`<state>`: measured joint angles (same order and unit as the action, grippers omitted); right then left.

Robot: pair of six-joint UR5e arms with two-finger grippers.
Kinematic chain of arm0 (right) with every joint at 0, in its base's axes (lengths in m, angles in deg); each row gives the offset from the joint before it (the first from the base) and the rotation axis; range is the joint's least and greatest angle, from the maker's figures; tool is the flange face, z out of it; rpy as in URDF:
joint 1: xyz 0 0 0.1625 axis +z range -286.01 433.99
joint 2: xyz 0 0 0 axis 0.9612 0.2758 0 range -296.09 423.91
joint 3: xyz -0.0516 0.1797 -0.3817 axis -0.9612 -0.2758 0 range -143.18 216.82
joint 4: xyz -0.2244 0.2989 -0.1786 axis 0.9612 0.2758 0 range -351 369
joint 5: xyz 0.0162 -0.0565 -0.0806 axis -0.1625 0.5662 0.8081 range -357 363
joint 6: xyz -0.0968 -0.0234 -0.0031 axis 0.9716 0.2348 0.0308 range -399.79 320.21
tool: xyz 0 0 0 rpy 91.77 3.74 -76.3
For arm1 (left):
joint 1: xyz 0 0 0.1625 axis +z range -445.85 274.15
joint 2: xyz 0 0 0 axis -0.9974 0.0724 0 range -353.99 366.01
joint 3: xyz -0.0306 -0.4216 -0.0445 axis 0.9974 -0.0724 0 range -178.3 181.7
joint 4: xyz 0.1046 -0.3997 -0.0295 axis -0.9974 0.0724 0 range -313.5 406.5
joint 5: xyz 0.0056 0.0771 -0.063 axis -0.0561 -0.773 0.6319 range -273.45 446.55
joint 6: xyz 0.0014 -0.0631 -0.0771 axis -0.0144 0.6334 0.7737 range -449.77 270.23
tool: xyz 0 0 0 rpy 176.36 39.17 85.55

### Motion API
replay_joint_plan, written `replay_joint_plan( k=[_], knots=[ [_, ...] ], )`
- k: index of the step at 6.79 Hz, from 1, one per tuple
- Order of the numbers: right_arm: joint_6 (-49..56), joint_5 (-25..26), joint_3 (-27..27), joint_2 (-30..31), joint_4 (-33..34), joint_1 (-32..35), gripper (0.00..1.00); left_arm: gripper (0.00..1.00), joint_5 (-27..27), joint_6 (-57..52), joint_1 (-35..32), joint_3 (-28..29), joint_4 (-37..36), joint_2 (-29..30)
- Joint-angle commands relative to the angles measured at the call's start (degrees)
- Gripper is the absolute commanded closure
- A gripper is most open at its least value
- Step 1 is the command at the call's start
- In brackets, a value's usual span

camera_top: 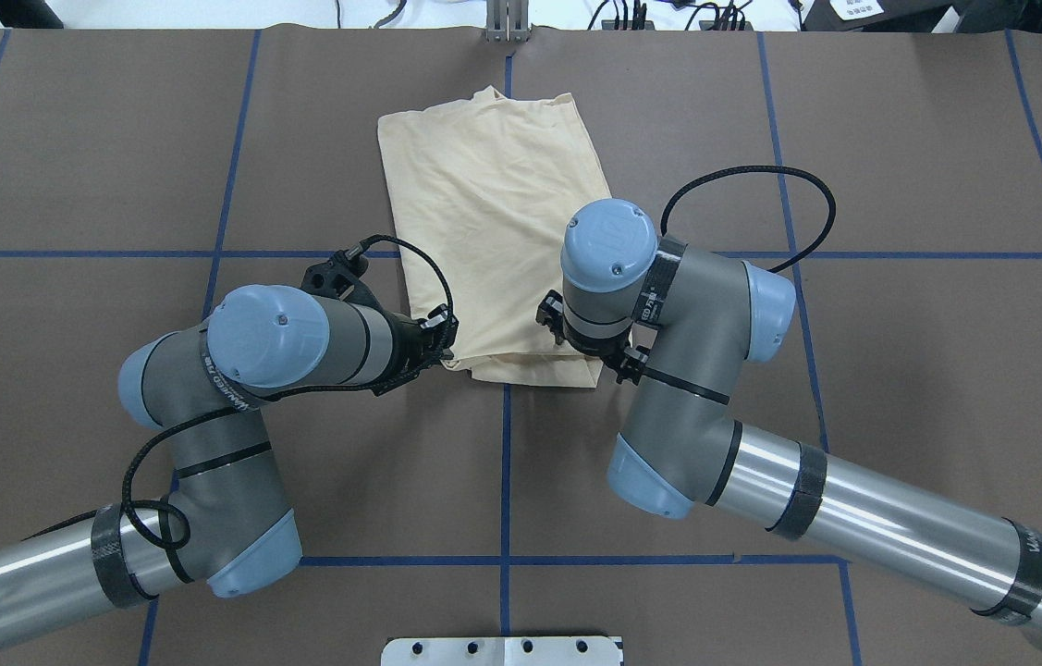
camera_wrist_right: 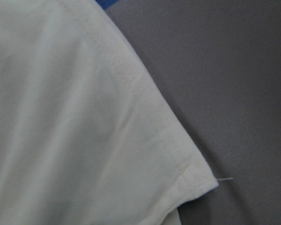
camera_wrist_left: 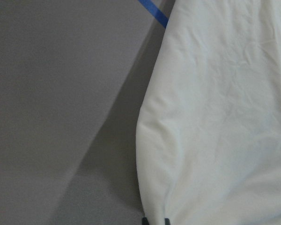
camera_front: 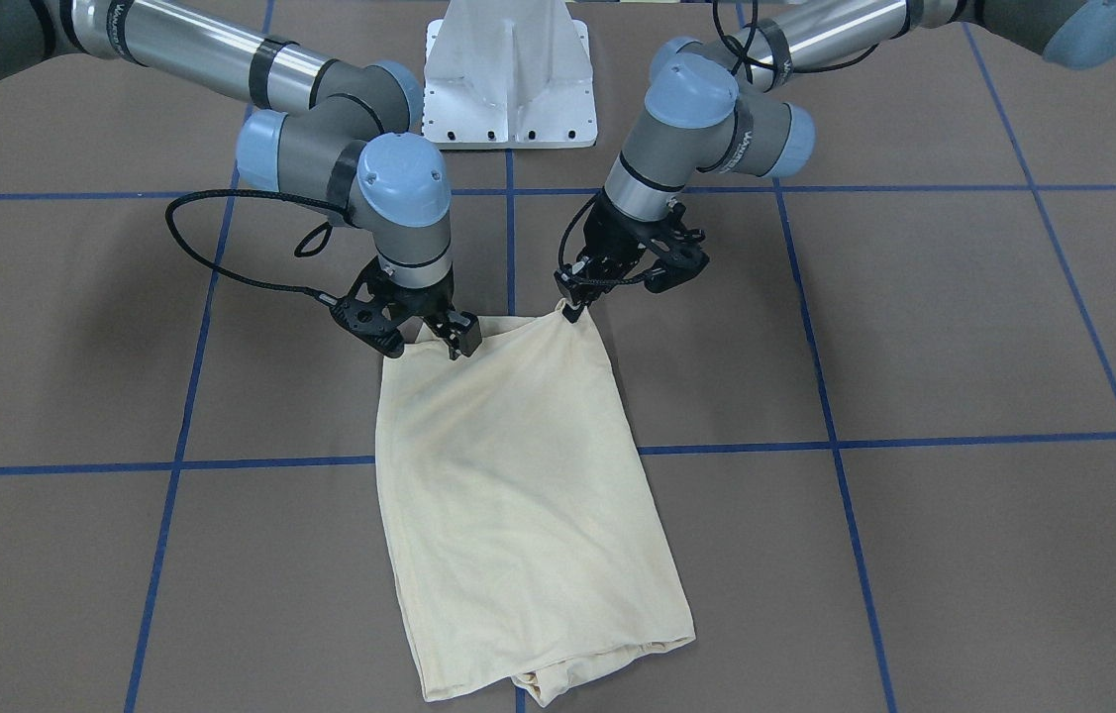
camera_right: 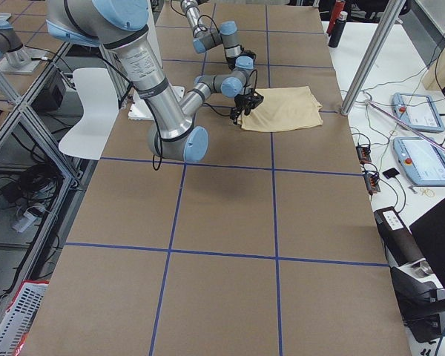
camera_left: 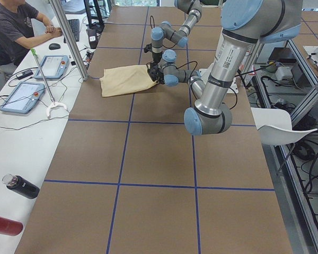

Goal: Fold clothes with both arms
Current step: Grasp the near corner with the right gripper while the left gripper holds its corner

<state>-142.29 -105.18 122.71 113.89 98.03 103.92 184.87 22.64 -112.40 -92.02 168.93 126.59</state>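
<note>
Table (camera_top: 900, 370): brown, crossed by blue tape lines.
Left arm (camera_top: 271, 347): enters overhead view from 8 o'clock, elbow bent, wrist pointing mostly down, tilted toward 3 o'clock at the shirt's near corner.
Right arm (camera_top: 668, 314): enters overhead view from 4 o'clock, forearm rising toward 11 o'clock, wrist turned straight down over the other near corner.
Shirt (camera_front: 518, 495): pale cream, folded into a long panel at table centre, running from the grippers toward 12 o'clock in the overhead view; far end flat on the table, near edge at both grippers.
Left gripper (camera_front: 572, 307): fingers pinched closed on the shirt's corner.
Right gripper (camera_front: 458, 342): fingers at the hemmed corner; closed or not, cannot tell.
</note>
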Motion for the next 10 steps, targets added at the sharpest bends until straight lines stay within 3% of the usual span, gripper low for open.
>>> replay_joint_plan(
  k=[1,4,5,7,10],
  knots=[
    [0.2,0.3,-0.2,0.2,-1.9,0.0,0.01,1.00,0.0,0.0,0.0,0.0,0.0,0.0],
    [0.2,0.9,-0.2,0.6,-3.4,-0.4,0.01,1.00,0.0,0.0,0.0,-0.1,0.0,0.0],
    [0.2,1.4,-0.2,0.7,-3.4,-0.7,0.04,1.00,0.0,0.0,0.0,0.0,0.0,0.0],
    [0.1,1.6,-0.2,0.6,-3.4,-1.0,0.22,1.00,0.0,0.0,0.0,0.0,0.0,0.0],
    [0.0,1.9,-0.2,0.6,-3.4,-1.2,0.24,1.00,0.1,0.0,0.0,-0.4,0.0,0.0]
  ],
)
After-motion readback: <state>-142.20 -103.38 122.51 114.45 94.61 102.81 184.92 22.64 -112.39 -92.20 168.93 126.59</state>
